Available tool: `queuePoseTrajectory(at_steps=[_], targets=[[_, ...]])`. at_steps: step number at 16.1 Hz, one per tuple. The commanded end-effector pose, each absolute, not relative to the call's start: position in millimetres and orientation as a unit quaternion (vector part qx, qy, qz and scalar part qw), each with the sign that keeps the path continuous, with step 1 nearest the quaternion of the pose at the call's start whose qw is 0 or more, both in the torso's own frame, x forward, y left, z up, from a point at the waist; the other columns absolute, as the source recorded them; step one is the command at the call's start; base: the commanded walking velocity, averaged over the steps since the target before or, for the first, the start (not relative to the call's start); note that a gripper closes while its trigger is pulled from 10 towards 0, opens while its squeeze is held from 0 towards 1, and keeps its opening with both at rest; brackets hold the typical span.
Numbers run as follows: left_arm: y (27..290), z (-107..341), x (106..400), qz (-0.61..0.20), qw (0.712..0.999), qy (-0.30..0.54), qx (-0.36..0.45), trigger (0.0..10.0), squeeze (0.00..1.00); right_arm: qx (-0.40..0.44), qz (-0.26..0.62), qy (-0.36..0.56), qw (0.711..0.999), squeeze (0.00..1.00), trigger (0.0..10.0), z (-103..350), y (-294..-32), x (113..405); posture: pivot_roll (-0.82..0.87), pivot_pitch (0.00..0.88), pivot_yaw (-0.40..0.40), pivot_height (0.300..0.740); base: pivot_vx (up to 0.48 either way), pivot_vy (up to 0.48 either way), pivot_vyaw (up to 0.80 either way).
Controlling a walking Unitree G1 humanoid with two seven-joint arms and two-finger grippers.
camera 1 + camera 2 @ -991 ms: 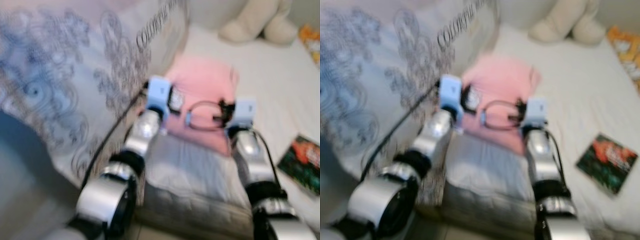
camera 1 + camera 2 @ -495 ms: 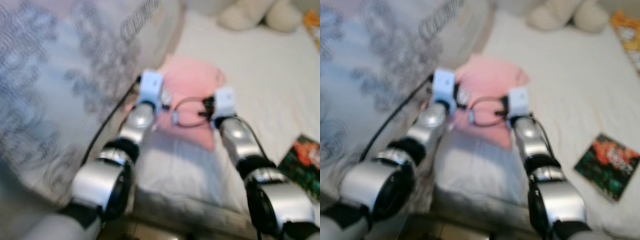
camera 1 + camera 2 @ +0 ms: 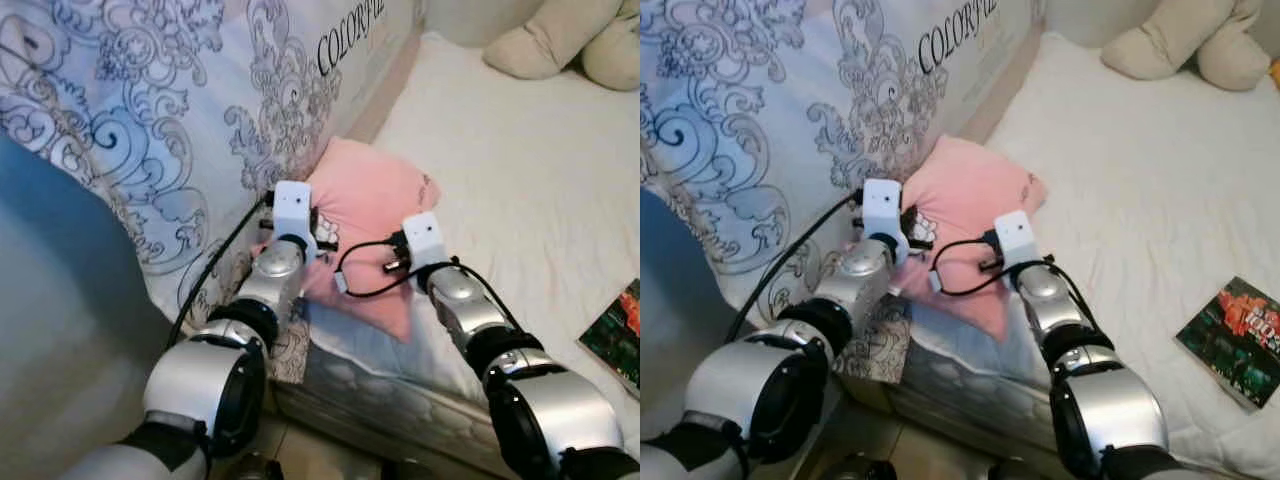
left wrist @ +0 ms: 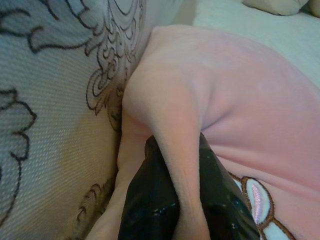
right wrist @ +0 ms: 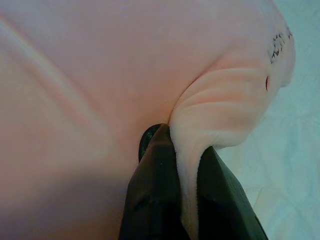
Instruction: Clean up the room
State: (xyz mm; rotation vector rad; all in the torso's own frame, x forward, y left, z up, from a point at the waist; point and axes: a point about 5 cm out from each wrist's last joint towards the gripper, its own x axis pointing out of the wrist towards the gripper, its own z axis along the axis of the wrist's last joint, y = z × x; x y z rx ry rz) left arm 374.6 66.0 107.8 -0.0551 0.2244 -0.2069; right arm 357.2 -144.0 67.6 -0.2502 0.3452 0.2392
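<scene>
Soft pink pillow [image 3: 365, 215], gripper-pinched folds

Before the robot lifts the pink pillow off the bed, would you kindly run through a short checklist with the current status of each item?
1. Left gripper pinching a fold of the pink pillow: ok.
2. Right gripper pinching a pillow fold: ok.
3. Pillow free of the patterned mattress leaning beside it: not ok, it presses against it.
4. Loose black cable between the wrists lies over the pillow, snag risk: cannot tell.
5. Book lying apart from the pillow: ok.
</scene>
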Motion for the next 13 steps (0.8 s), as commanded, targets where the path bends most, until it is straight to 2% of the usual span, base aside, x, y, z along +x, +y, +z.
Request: queuePoseTrajectory(at_steps=[1, 5, 7, 9, 10, 11, 12, 13], targets=[[67.8, 116.6, 379.1, -0.094, 0.990, 0.097, -0.032, 10.0, 0.00, -0.137, 0.088, 0.181, 0.970, 0.00, 10.0, 64.5, -163.2, 355.1, -0.08, 0.138, 0.035, 0.740, 0.000, 0.000, 0.00], [53.5, 146.3, 388.0, -0.122, 0.991, 0.041, -0.020, 10.0, 0.00, -0.152, 0.028, 0.112, 0.982, 0.00, 10.0, 93.6, -180.8, 369.1, -0.10, 0.149, 0.036, 0.740, 0.000, 0.000, 0.00], [58.0, 145.1, 388.8, -0.115, 0.992, 0.044, -0.002, 10.0, 0.00, -0.108, 0.016, 0.111, 0.988, 0.00, 10.0, 93.5, -180.8, 369.2, -0.10, 0.161, 0.036, 0.740, 0.000, 0.000, 0.00], [63.6, 129.0, 383.6, -0.109, 0.992, 0.070, 0.015, 10.0, 0.00, -0.015, -0.013, 0.148, 0.989, 0.00, 10.0, 80.1, -181.8, 363.4, -0.12, 0.174, 0.033, 0.740, 0.000, 0.000, 0.00], [64.6, 120.8, 380.3, -0.107, 0.991, 0.083, 0.018, 10.0, 0.17, 0.008, -0.015, 0.170, 0.985, 0.00, 10.0, 72.4, -180.0, 359.9, -0.12, 0.178, 0.034, 0.740, 0.000, 0.000, 0.00], [65.8, 112.2, 376.8, -0.102, 0.990, 0.101, 0.011, 10.0, 0.96, 0.014, -0.010, 0.194, 0.981, 0.00, 10.0, 64.6, -176.7, 356.1, -0.12, 0.178, 0.033, 0.740, 0.000, 0.000, 0.00], [66.6, 106.4, 374.3, -0.096, 0.989, 0.115, -0.003, 10.0, 1.00, 0.014, -0.004, 0.210, 0.978, 0.00, 10.0, 59.5, -173.4, 353.5, -0.12, 0.179, 0.030, 0.740, 0.000, 0.000, 0.00], [66.2, 102.8, 372.5, -0.089, 0.988, 0.124, -0.016, 10.0, 1.00, 0.013, -0.001, 0.219, 0.976, 0.99, 10.0, 57.0, -170.7, 352.3, -0.12, 0.183, 0.029, 0.740, 0.000, 0.000, 0.00]])
